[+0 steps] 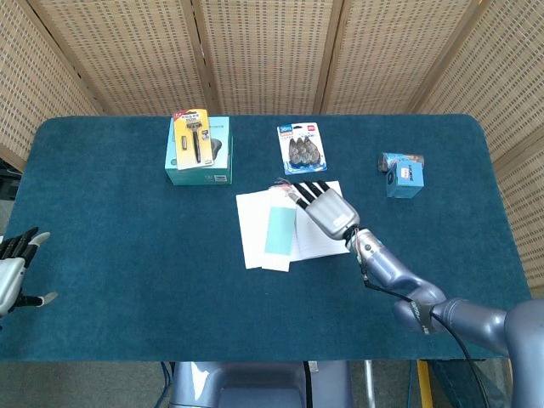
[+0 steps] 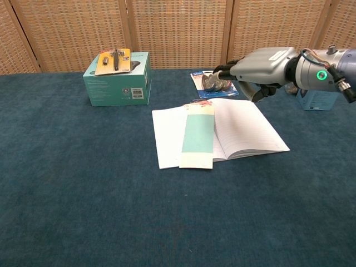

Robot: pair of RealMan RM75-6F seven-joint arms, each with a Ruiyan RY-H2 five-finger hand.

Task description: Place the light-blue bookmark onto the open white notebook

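Note:
The light-blue bookmark (image 1: 280,230) (image 2: 197,137) lies flat on the open white notebook (image 1: 323,242) (image 2: 245,130), along its middle fold, with a cream strip at its near end and nothing touching it. My right hand (image 1: 325,208) (image 2: 257,65) hovers above the notebook's far right part, fingers stretched out and holding nothing. At the left edge of the head view, above the table's left edge, my left hand (image 1: 15,268) hangs with its fingers apart and empty; the chest view does not show it.
A teal box (image 1: 199,153) (image 2: 117,79) with a razor pack on top stands at the back left. A blister pack (image 1: 302,148) (image 2: 210,80) lies behind the notebook. A small blue box (image 1: 402,175) (image 2: 317,98) sits at the right.

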